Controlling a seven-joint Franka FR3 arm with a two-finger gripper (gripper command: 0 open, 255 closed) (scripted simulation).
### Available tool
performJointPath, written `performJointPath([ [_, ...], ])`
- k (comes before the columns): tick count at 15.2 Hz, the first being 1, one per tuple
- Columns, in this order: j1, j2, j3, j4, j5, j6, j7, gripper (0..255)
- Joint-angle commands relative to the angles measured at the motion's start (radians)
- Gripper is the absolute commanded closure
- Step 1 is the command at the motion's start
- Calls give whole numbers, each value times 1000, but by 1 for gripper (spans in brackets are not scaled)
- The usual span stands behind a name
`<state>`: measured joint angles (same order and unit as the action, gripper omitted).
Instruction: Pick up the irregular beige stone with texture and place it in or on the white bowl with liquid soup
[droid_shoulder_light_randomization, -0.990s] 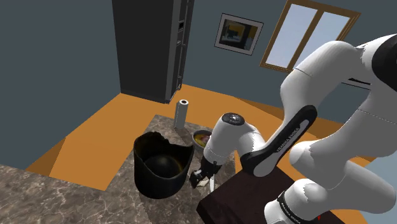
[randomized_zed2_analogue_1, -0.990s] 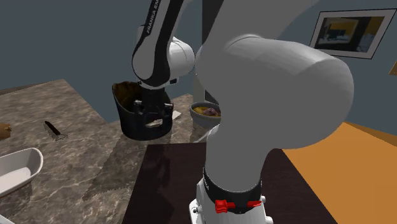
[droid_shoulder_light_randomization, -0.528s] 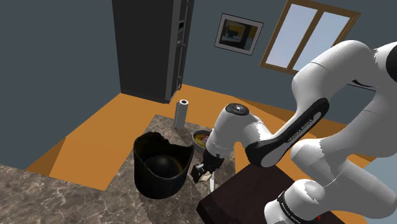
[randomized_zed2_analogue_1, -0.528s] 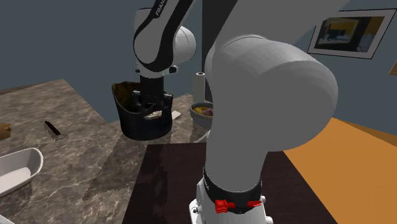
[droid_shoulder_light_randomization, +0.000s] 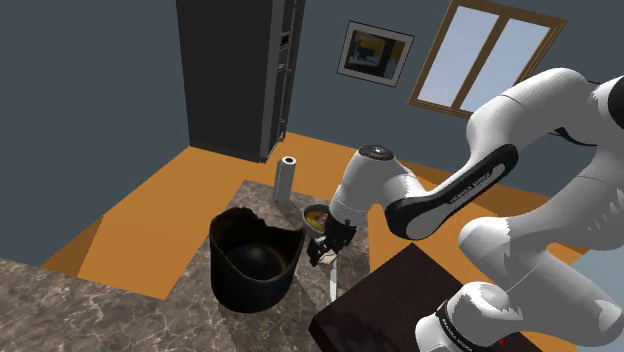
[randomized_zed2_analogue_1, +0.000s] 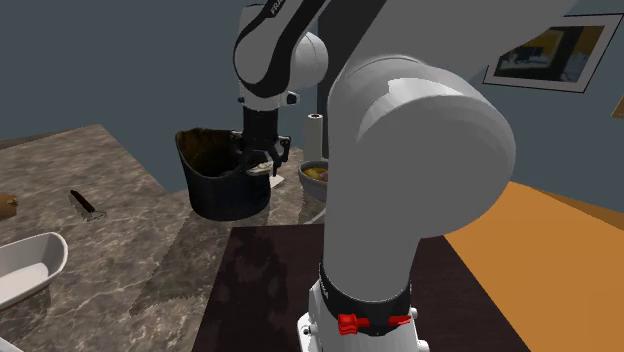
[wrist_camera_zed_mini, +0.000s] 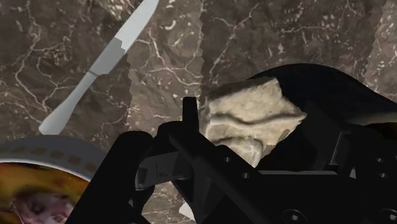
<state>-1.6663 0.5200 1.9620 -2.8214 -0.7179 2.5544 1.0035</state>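
Wrist view: claw (wrist_camera_zed_mini: 247, 137) clamps the beige stone (wrist_camera_zed_mini: 251, 114), its long axis spanning finger to finger.

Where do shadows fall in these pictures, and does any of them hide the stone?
Wrist view: the stone is evenly lit between the black jaws; a soft shadow darkens the marble counter beside the knife. Second exterior view: a broad shadow lies across the counter before the stand. Neither covers the stone.
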Motion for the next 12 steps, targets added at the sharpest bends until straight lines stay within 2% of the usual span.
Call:
performJointPath([
  [1, -24, 19, -31, 25, -6, -30, -60, 255],
  [6, -42, 32, -151, 105, -11, -71, -214, 255],
  [12, 4, 45, -319, 236, -1, -122, -383, 255],
])
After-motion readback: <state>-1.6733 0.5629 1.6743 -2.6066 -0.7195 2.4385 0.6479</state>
